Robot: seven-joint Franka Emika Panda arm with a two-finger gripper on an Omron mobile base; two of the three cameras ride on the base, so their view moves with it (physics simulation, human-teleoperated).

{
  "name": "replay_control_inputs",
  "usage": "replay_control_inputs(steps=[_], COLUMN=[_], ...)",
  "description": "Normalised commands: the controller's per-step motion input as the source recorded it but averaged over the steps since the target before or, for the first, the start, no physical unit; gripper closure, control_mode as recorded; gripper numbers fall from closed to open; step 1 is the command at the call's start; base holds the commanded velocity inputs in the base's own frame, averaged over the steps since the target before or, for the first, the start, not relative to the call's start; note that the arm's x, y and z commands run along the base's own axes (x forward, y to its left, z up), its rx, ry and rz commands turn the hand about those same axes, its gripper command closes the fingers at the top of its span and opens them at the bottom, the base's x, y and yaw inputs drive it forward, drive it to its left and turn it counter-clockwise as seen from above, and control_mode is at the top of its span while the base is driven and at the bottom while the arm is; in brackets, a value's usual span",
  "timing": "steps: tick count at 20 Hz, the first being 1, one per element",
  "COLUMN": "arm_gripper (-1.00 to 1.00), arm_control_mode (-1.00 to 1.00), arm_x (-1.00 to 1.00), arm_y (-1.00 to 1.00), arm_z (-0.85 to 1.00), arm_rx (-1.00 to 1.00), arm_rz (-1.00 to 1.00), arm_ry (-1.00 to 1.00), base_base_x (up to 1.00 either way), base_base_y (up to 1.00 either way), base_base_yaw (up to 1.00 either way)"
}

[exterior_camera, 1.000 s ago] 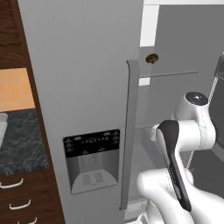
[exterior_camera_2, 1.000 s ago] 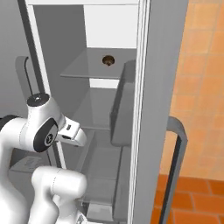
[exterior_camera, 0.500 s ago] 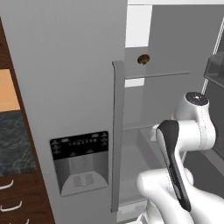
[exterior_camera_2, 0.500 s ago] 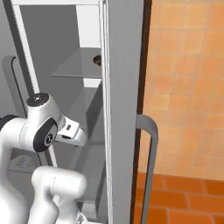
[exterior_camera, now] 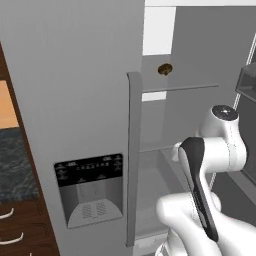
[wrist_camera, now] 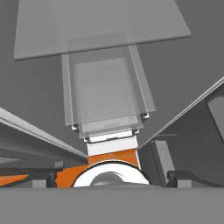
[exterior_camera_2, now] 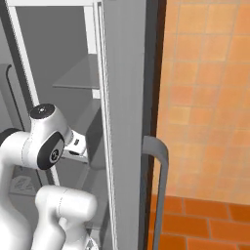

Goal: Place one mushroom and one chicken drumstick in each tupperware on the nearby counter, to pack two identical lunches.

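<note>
One small brown mushroom sits on a glass shelf high inside the open fridge, above and beyond my folded arm. The dark speckled counter shows as a strip at the far left, past the shut fridge door. My gripper is open: its dark fingertips stand wide apart at the bottom of the hand view, nothing between them, looking over stacked glass shelves. The chicken drumstick and the tupperware are out of view.
The shut left fridge door with its dispenser panel and tall handle stands close in front. The open right door's edge and curved handle rise beside my arm. Orange tiles lie to the right. Wood drawers sit under the counter.
Both base views have shifted: the fridge slid left in the pictures and more orange tile came in, so the camera moved right. My arm keeps its pose and the gripper stays open.
</note>
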Motion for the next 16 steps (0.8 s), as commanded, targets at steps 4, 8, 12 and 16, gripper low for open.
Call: replay_control_inputs(steps=[4,8,12,16], arm_gripper=[-1.00,-1.00,-1.00,-1.00], arm_control_mode=[1.00,1.00,1.00,-1.00], arm_x=[0.00,0.00,0.00,0.01], arm_y=[0.00,0.00,0.00,0.00], arm_z=[0.00,0.00,0.00,0.06], arm_rx=[0.00,0.00,0.00,0.00], arm_rz=[0.00,0.00,0.00,0.00], arm_ry=[0.00,0.00,0.00,-0.05], base_base_x=[0.38,0.16,0.00,0.00], base_base_y=[-0.17,-0.04,0.00,0.00], base_base_yaw=[0.00,0.00,0.00,0.00])
